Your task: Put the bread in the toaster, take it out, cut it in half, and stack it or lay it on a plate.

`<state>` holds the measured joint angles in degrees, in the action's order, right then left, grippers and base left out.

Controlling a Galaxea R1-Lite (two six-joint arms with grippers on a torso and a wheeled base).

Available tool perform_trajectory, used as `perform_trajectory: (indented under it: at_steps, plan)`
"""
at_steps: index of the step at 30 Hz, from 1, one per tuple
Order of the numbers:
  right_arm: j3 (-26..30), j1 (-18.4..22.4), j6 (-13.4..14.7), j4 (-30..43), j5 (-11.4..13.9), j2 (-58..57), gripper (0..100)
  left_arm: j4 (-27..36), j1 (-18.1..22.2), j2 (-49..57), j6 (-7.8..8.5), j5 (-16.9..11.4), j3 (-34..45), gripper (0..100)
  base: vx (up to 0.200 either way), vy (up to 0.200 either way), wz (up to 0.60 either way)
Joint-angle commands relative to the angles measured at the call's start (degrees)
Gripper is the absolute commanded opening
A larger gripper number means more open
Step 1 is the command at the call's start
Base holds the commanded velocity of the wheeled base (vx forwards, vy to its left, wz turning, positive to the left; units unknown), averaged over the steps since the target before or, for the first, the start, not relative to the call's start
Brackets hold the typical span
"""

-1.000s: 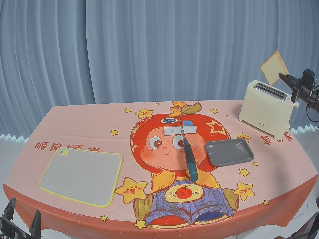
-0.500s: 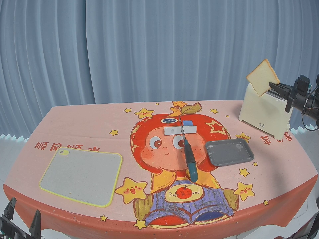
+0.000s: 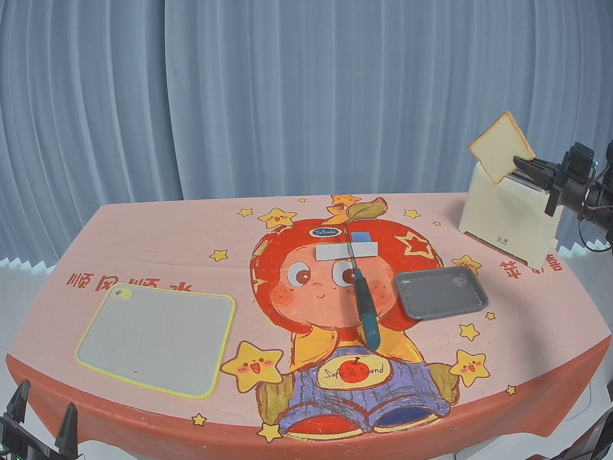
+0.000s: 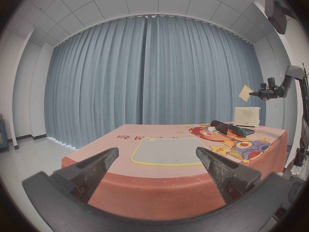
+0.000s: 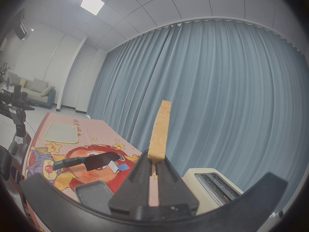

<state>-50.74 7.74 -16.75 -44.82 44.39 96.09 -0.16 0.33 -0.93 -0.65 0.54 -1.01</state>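
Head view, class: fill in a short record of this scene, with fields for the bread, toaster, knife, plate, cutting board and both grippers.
Bread: one slice, tilted, in the air above the toaster
Right gripper: shut on the slice's lower edge
Left gripper: open, low by the table's near edge
Toaster: table's far right
Knife: mid-table, handle toward the robot
Plate: grey, between knife and toaster
Cutting board: robot's left

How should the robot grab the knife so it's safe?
Take the knife by its teal handle, coming down from above. The handle is the thick, rounded end nearest the robot, with nothing crowding it. The thin blade points away from the robot, so a tool closing across the handle stays away from it.
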Motion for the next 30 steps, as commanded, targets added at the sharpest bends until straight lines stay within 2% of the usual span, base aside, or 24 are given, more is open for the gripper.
perform_trajectory:
  at_steps: [1,11,15,23,26,30]
  plan:
    - [-0.33,-0.01,-0.04,-0.09,-0.09,-0.20,0,-0.02,0.02,0.93,0.12,-0.01,1.01,100,0.000,-0.200,0.00]
    - [-1.65,0.17,0.05,0.35,-0.09,0.07,0,-0.02,0.02,0.93,-0.14,-0.01,1.01,100,0.000,-0.200,0.00]
    - [-1.91,0.17,0.05,0.44,0.00,0.15,0,-0.11,0.02,0.93,-0.76,-0.01,1.01,100,0.000,-0.200,0.00]
    - [-3.93,0.96,-0.04,0.44,0.09,1.38,0,-0.11,0.02,0.93,-0.76,-0.01,1.01,100,0.000,-0.200,0.00]
    - [-4.55,0.96,-0.04,0.44,0.17,2.18,0,-0.11,0.02,0.93,-0.23,-0.18,1.01,100,0.000,-0.200,0.00]
    - [-6.74,1.05,-0.13,0.44,0.17,4.46,0,-0.11,0.02,0.93,0.12,-0.10,1.01,100,0.000,0.000,0.00]
